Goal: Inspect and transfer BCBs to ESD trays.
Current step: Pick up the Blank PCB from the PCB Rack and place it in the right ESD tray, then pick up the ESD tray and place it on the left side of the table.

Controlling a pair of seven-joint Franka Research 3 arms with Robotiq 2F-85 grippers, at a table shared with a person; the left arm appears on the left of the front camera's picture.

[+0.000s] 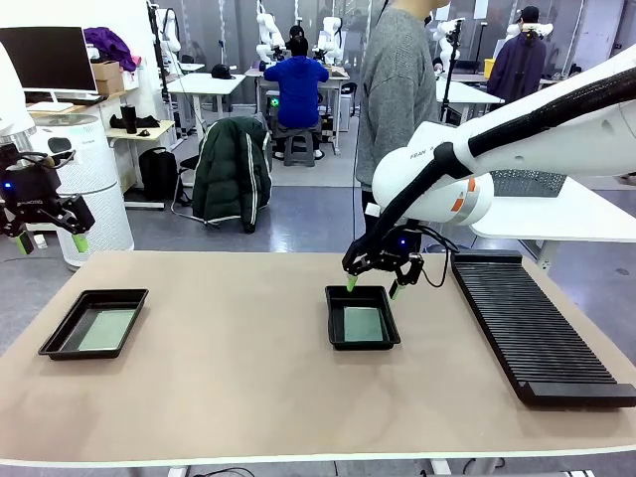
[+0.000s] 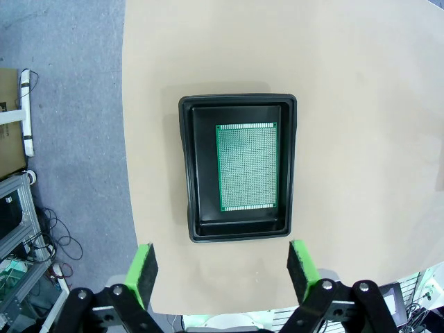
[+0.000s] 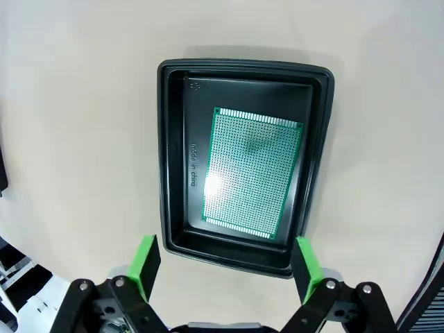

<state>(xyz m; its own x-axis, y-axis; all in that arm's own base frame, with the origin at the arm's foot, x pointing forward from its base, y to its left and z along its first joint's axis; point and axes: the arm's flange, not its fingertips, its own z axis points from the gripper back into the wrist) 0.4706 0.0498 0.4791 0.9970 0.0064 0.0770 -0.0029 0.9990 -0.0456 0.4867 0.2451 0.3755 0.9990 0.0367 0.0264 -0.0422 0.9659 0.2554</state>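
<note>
Two black ESD trays sit on the table, one (image 1: pixel 93 324) near its left edge and one (image 1: pixel 363 317) at its middle, each already holding a green BCB (image 1: pixel 363 323) flat on its floor, so the transfer looks largely done. The right gripper (image 1: pixel 374 286) hangs released and empty just above the middle tray's far rim. The left gripper (image 1: pixel 48 241), also spread and empty, hovers high off the table's left edge, well apart from the other board (image 2: pixel 247 166).

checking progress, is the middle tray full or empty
Full: the middle tray holds one green board lying flat on its floor; the right wrist view shows the board inside the walls, off toward one side.
</note>
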